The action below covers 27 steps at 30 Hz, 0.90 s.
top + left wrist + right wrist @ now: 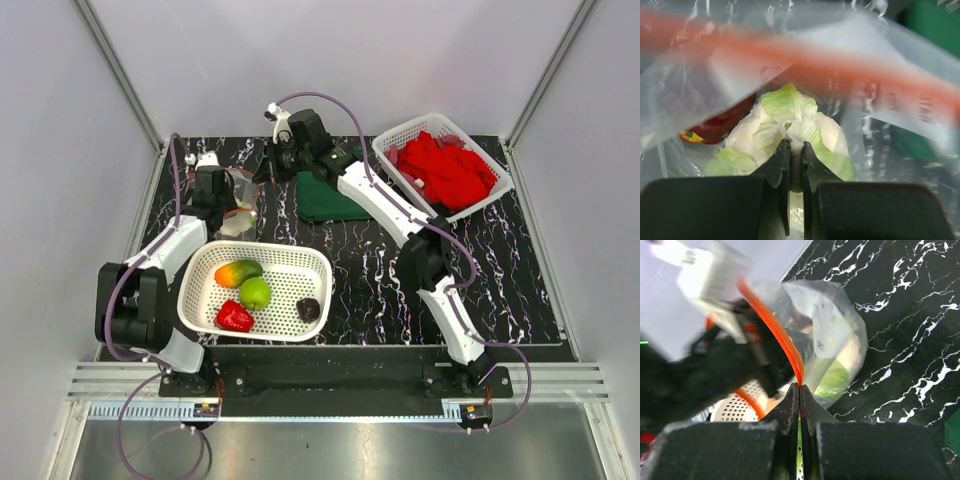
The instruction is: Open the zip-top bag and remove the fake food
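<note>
The zip-top bag (pixel 241 203) lies at the table's back left, clear with an orange-red zip strip (pixel 815 57). My right gripper (pixel 799 386) is shut on that strip (pixel 775 330) and holds the bag's mouth up; in the top view it (pixel 272 165) is just right of the bag. My left gripper (pixel 795 145) is inside the bag, shut on the white stalk of the cauliflower (pixel 790 120). A red piece (pixel 715 127) lies beside it in the bag. The mango (pixel 238 271), green apple (pixel 256 293), red pepper (pixel 234 317) and a dark piece (pixel 308 309) lie in a white basket (pixel 320 262).
A folded green cloth (pixel 325 200) lies right of the bag. A second white basket (pixel 420 122) with red cloths (pixel 445 168) stands at the back right. White walls close in the table at the back and both sides.
</note>
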Tool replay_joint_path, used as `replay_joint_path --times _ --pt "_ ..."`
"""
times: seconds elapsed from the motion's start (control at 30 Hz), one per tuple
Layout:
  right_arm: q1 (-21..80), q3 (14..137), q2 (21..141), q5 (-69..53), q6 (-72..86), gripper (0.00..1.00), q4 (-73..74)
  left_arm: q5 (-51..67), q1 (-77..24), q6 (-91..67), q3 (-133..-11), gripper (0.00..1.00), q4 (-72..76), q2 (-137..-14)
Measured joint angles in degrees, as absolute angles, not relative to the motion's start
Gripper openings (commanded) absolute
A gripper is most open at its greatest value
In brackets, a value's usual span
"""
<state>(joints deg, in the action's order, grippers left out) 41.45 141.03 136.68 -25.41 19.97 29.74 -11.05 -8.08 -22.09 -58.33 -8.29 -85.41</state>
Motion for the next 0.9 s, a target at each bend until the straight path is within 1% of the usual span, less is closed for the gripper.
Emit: replay_joint_path --times 0.17,0.37,0.43,0.5,0.57,0.6,0.67,0.77,0.83,0.9 --pt "41.52 141.03 135.5 -26.41 20.8 0.0 29.8 -12.16 -8.16 -21.82 -59.94 0.0 -11.2 -89.56" --pt "41.56 141.03 135.04 -26.41 20.75 0.0 29.78 -10.87 -8.51 -21.61 -62.65 0.0 -12.58 -88.51" --pt "41.56 141.03 135.04 -26.15 20.64 0.0 29.8 -8.69 -8.6 -21.96 -62.7 0.0 -13.28 -87.37" --pt "41.56 141.03 135.04 -25.96 20.47 0.0 29.85 -4.05 -7.57 -25.08 -62.7 0.0 -13.93 -86.37" --pt "41.56 141.03 135.04 -25.8 20.29 0.0 29.87 2.15 -4.36 -29.91 -62.7 0.0 -14.2 -86.11" --pt "41.56 141.03 135.04 -25.61 20.27 0.0 29.87 3.49 -2.5 -31.77 -62.72 0.0 -14.61 -86.11" --pt "41.58 141.03 135.04 -25.54 20.27 0.0 29.89 0.89 -0.82 -32.49 -62.74 0.0 -15.4 -85.82" --pt "41.63 141.03 135.04 -25.54 20.27 0.0 29.91 -2.61 -3.6 -30.04 -62.52 0.0 -14.79 -83.48" --pt "41.63 141.03 135.04 -25.47 20.25 0.0 29.89 -3.29 -5.87 -29.43 -60.55 0.0 -11.27 -79.61" --pt "41.63 141.03 135.04 -25.26 20.18 0.0 29.89 -2.0 -5.76 -30.68 -57.04 0.0 -6.79 -75.61"
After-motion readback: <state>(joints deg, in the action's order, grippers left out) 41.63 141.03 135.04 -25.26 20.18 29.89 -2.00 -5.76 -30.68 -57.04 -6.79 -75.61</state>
